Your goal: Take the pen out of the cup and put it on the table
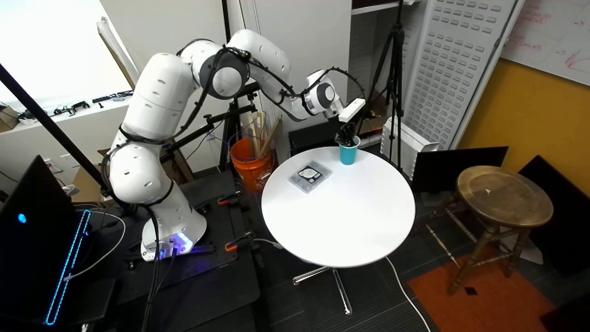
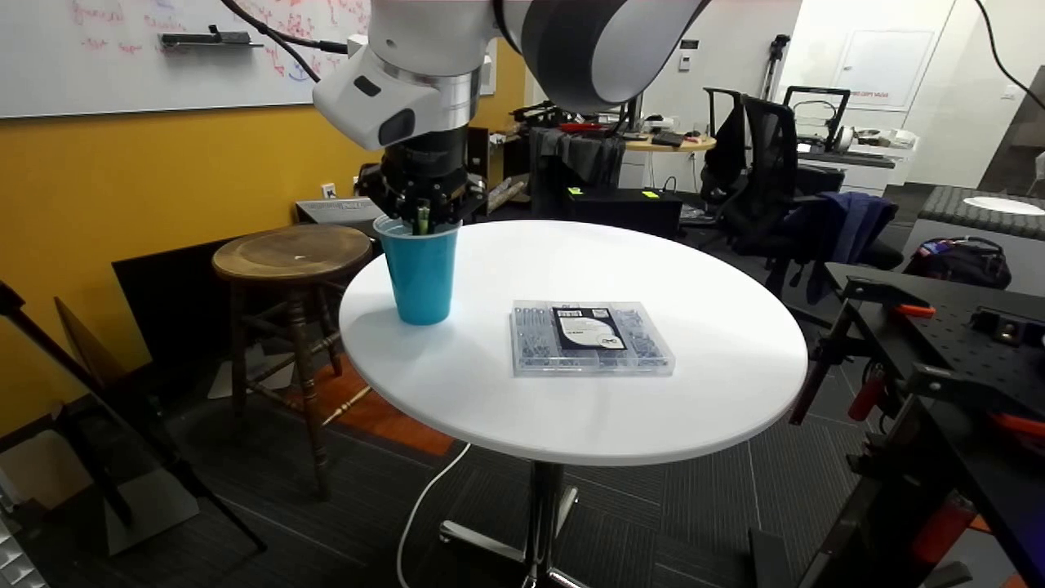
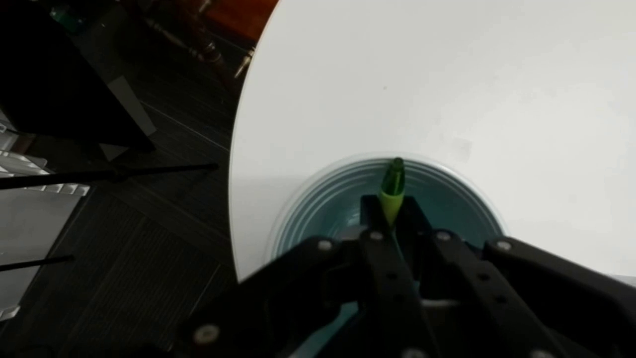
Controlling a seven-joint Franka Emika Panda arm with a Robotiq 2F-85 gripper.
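Pen point(image 3: 393, 190), partly inside the cup point(image 2: 423, 278) at left on the table point(image 2: 722, 331) in an exterior view, is being pinched near its top by the hand point(image 3: 390, 215), presumably for lifting straight out.

We trace the white arm point(image 1: 226, 83) from left to upper centre, its jaws downward at the mouth of the teal cup point(image 1: 348, 156), upright near the upper edge of the round worktop point(image 1: 341, 216). Left of the cup we find a flat case point(image 1: 310, 176); at right, a wooden stool point(image 1: 504, 196).
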